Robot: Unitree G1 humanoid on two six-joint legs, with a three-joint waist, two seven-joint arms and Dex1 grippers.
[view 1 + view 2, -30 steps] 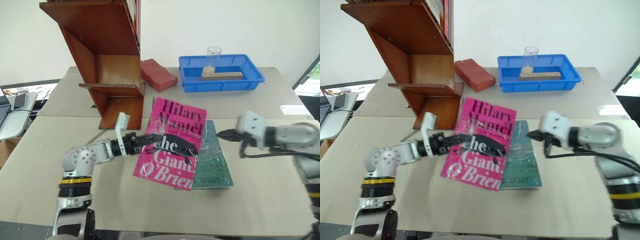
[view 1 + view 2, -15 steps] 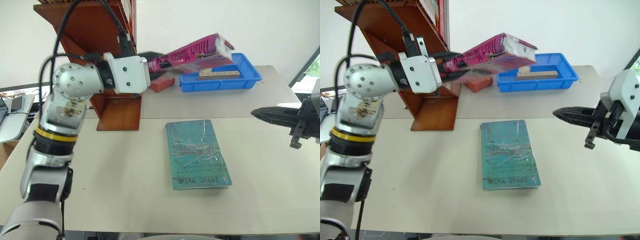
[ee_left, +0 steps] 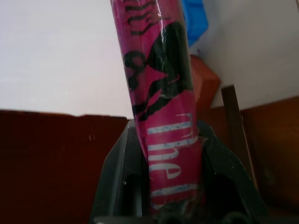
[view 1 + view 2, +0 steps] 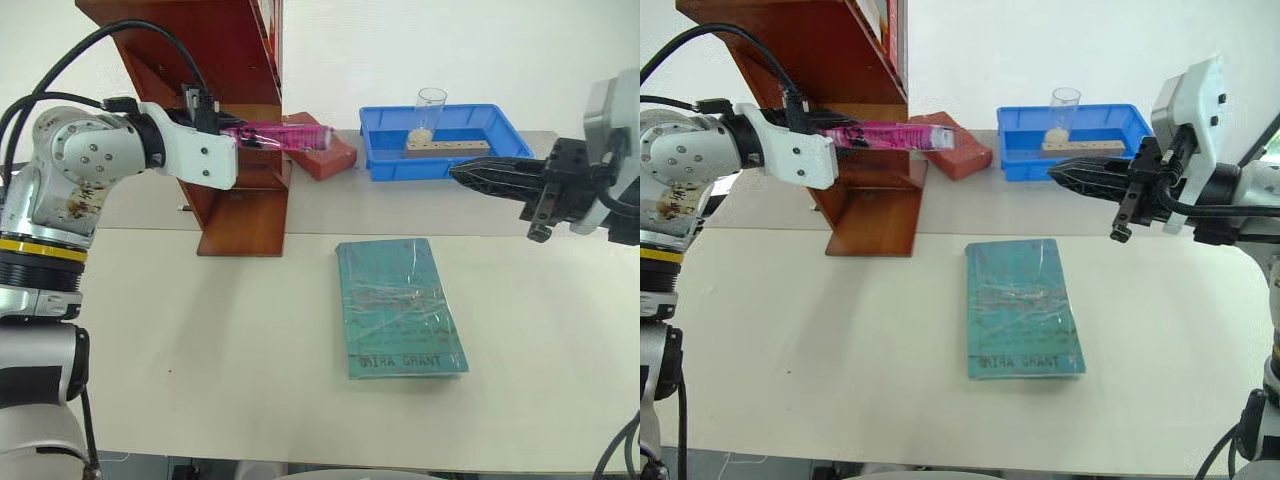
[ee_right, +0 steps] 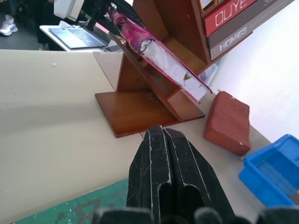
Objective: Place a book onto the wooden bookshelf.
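The bright pink book (image 4: 283, 135) is held level and edge-on, its spine end clamped in my left gripper (image 4: 238, 133), which is shut on it. The book lies across the front of the wooden bookshelf (image 4: 228, 60), just above its lower shelf board; whether it rests on the wood I cannot tell. In the left wrist view the pink cover (image 3: 159, 93) runs up between the two black fingers (image 3: 117, 177). My right gripper (image 4: 458, 173) is shut and empty, raised over the table in front of the blue tray, pointing toward the shelf.
A teal-green book (image 4: 400, 305) lies flat mid-table. A red brick-like block (image 4: 328, 152) sits just right of the shelf. The blue tray (image 4: 448, 158) at the back holds a glass (image 4: 430, 108) and a wooden piece. Other books stand on the upper shelf (image 5: 233, 23).
My left arm has brought the pink book down from a raised tilt to level against the shelf front. My right gripper has risen, still shut.
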